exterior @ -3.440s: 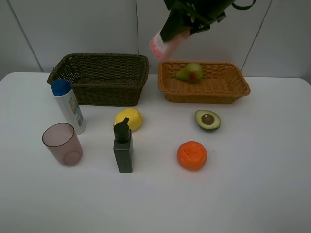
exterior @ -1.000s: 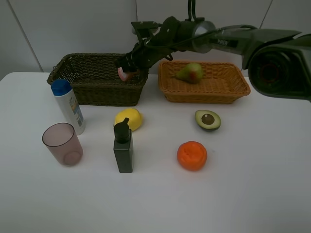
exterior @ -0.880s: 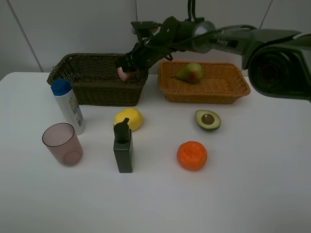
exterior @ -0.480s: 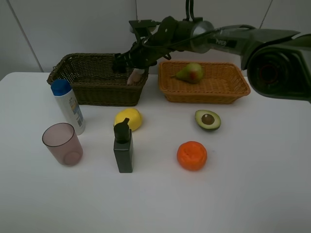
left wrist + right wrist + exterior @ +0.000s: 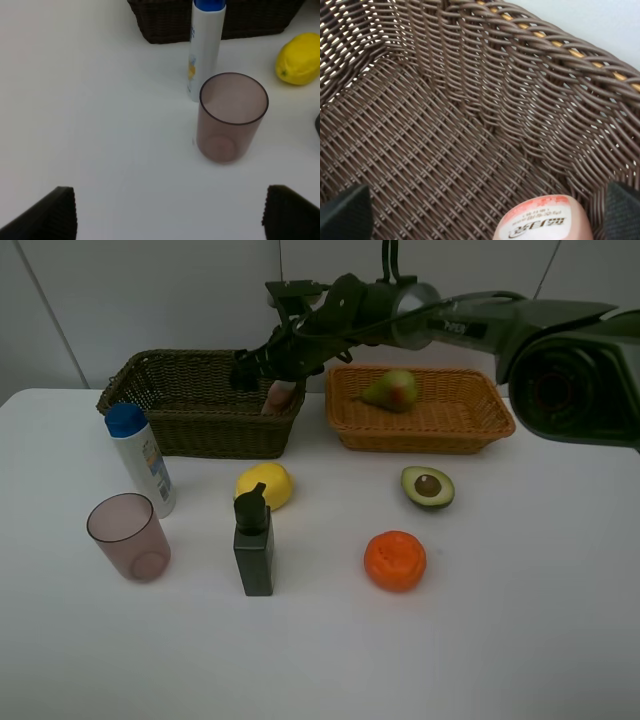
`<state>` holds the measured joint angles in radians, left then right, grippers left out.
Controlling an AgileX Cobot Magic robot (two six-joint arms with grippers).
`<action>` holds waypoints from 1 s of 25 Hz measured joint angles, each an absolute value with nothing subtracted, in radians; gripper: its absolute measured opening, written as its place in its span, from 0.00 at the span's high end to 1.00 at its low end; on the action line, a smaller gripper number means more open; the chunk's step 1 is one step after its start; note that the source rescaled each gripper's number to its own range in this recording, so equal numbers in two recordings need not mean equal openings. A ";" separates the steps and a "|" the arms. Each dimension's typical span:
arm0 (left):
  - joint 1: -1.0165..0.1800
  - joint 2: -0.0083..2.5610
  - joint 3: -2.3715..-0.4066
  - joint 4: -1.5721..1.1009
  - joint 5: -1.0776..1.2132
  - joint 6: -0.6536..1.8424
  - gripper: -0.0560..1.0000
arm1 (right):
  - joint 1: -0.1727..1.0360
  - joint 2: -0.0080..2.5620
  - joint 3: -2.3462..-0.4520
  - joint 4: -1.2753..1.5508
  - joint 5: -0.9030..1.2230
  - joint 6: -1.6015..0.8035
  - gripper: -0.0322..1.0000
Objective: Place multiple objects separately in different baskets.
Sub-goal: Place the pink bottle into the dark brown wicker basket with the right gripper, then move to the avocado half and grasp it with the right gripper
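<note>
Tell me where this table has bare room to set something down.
Widest bare stretch: the table along the front, before the cup, pump bottle and orange. Also free right of the avocado. Crowded on the left among the white bottle, cup, lemon and pump bottle.

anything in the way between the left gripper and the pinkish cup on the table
Nothing visible. Only bare table lies between the open left gripper and the cup. The white blue-capped bottle stands on the cup's far side, out of the approach.
</note>
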<state>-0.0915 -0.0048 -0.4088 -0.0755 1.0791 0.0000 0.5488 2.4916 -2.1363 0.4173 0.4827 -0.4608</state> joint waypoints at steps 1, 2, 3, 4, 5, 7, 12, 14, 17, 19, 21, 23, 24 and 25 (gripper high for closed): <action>-0.092 -0.005 -0.409 -0.075 1.079 0.000 0.00 | 0.549 2.492 -2.136 0.417 0.482 -0.461 0.04; -0.092 -0.005 -0.409 -0.075 1.079 0.000 0.00 | 0.549 2.492 -2.136 0.417 0.481 -0.461 0.04; -0.092 -0.005 -0.409 -0.075 1.079 0.000 0.00 | 0.549 2.492 -2.136 0.417 0.481 -0.461 0.04; -0.092 -0.005 -0.409 -0.075 1.079 0.000 0.00 | 0.549 2.492 -2.136 0.417 0.481 -0.461 0.04; -0.092 -0.005 -0.409 -0.075 1.079 0.000 0.00 | 0.549 2.492 -2.136 0.417 0.480 -0.461 0.04; -0.092 -0.005 -0.409 -0.075 1.079 0.000 0.00 | 0.549 2.492 -2.136 0.417 0.484 -0.461 0.04; -0.092 -0.005 -0.409 -0.075 1.079 0.000 0.00 | 0.549 2.479 -2.136 0.415 0.512 -0.459 0.04; -0.092 -0.005 -0.409 -0.075 1.079 0.000 0.00 | 0.549 2.463 -2.136 0.414 0.534 -0.457 0.04; -0.092 -0.005 -0.409 -0.075 1.079 0.000 0.00 | 0.549 2.434 -2.136 0.410 0.575 -0.457 0.04; -0.092 -0.005 -0.409 -0.075 1.079 0.000 0.00 | 0.549 2.415 -2.136 0.400 0.611 -0.457 0.04; -0.092 -0.005 -0.409 -0.075 1.079 0.000 0.00 | 0.549 2.396 -2.136 0.377 0.647 -0.447 0.04; -0.092 -0.005 -0.409 -0.075 1.079 0.000 0.00 | 0.549 2.373 -2.136 0.350 0.685 -0.430 0.04; -0.092 -0.005 -0.409 -0.075 1.079 0.000 0.00 | 0.549 2.363 -2.136 0.332 0.703 -0.420 0.04; -0.092 -0.005 -0.409 -0.075 1.079 0.000 0.00 | 0.549 2.351 -2.136 0.310 0.719 -0.409 0.04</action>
